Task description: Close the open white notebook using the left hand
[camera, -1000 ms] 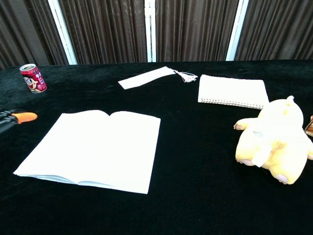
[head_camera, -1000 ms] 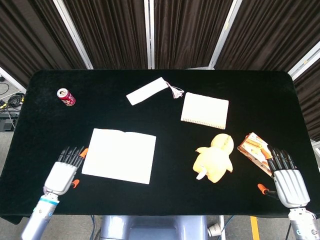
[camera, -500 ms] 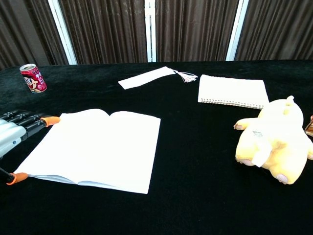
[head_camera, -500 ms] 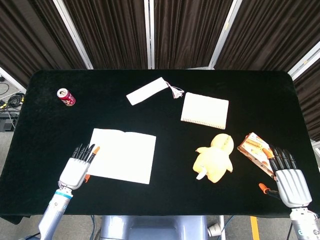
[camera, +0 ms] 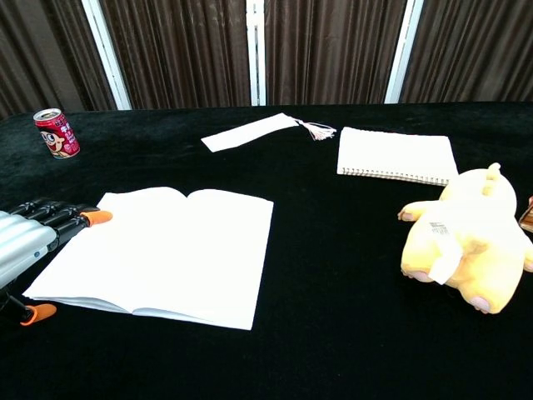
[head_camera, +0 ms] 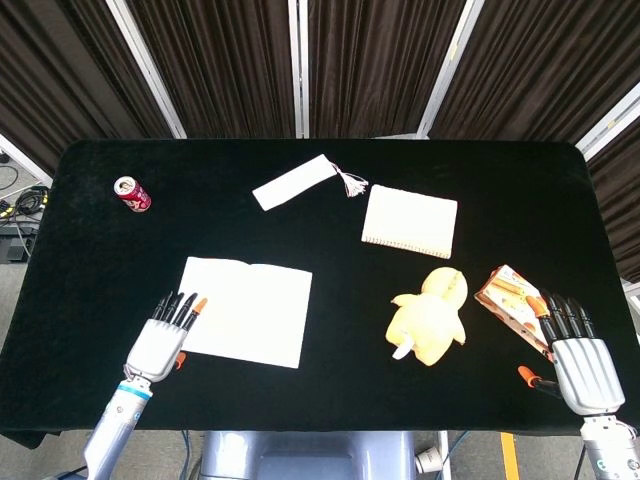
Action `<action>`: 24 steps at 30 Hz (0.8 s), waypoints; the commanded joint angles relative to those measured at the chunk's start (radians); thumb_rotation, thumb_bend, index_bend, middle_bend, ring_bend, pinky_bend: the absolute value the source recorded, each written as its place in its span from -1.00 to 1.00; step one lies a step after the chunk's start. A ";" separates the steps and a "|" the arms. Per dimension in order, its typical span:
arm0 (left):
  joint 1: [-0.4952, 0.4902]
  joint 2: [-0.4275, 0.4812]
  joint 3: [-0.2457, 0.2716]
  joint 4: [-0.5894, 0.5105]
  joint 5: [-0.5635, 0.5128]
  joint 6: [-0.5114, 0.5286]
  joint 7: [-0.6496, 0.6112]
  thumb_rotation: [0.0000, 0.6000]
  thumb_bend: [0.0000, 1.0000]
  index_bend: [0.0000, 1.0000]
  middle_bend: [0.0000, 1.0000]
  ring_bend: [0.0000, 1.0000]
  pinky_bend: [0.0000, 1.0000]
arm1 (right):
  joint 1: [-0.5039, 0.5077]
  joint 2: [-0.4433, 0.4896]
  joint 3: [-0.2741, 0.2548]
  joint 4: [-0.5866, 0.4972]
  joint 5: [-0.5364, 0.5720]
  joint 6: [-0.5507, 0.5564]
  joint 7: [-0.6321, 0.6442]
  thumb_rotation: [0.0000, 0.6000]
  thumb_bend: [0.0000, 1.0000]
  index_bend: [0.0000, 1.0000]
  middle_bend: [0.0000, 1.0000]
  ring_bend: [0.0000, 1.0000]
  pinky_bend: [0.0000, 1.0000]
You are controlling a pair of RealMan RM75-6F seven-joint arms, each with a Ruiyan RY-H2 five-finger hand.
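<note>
The white notebook [head_camera: 245, 311] lies open and flat on the black table, left of centre; the chest view shows the notebook [camera: 162, 254] with both pages spread. My left hand [head_camera: 163, 340] lies flat with its fingers stretched out, its fingertips over the lower left edge of the left page. In the chest view the left hand [camera: 29, 239] sits at the frame's left edge beside that page. My right hand [head_camera: 577, 360] rests open at the table's front right corner, holding nothing.
A red can [head_camera: 132, 193] stands at the far left. A white bookmark with a tassel [head_camera: 295, 181] and a spiral notepad [head_camera: 410, 221] lie at the back. A yellow plush duck [head_camera: 430, 318] and an orange snack packet [head_camera: 508, 297] sit to the right.
My left hand has moved right and down, from beside the notebook to overlapping its left page edge. The notebook and the right hand have not moved.
</note>
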 commanded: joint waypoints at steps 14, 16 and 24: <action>-0.029 -0.068 -0.012 0.091 -0.006 0.012 0.004 1.00 -0.32 -1.00 -1.00 -1.00 -1.00 | -0.001 0.003 -0.003 -0.002 -0.005 0.000 0.003 1.00 -0.93 -0.92 -1.00 -1.00 -1.00; -0.032 -0.072 -0.013 0.101 -0.004 0.016 0.003 1.00 -0.22 -1.00 -1.00 -1.00 -1.00 | -0.001 0.002 -0.003 -0.001 -0.006 -0.001 -0.001 1.00 -0.93 -0.92 -1.00 -1.00 -1.00; -0.042 -0.101 -0.005 0.171 0.063 0.089 -0.011 1.00 -0.06 -1.00 -1.00 -1.00 -1.00 | -0.001 0.001 -0.003 -0.002 -0.006 -0.001 -0.003 1.00 -0.93 -0.92 -1.00 -1.00 -1.00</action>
